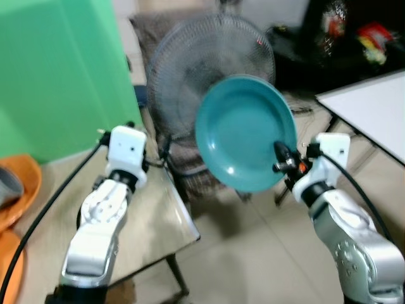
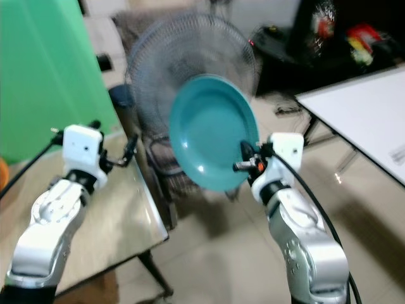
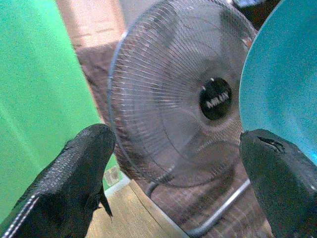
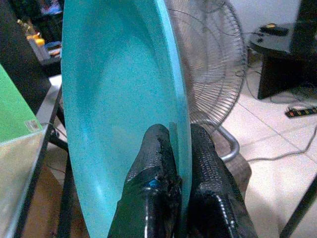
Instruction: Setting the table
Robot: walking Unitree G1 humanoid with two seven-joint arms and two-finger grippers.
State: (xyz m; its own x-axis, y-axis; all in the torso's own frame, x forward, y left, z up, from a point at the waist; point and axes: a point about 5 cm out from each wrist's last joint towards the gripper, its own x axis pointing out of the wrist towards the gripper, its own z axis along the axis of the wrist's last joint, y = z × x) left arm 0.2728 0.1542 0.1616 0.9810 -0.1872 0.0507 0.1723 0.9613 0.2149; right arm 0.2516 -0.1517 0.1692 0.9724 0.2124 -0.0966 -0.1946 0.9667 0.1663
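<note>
Left eye view: right pincer clamping upright teal plate, left pincer agape, before fan, beside wooden table.

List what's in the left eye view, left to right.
Orange dish → green panel → left claw, open, over the small wooden-topped table → teal plate gripped by its rim in the right claw → white table.

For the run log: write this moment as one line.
right gripper: shut on teal plate rim, held upright in air | left gripper: open, empty, above wooden table | fan behind plate
</note>
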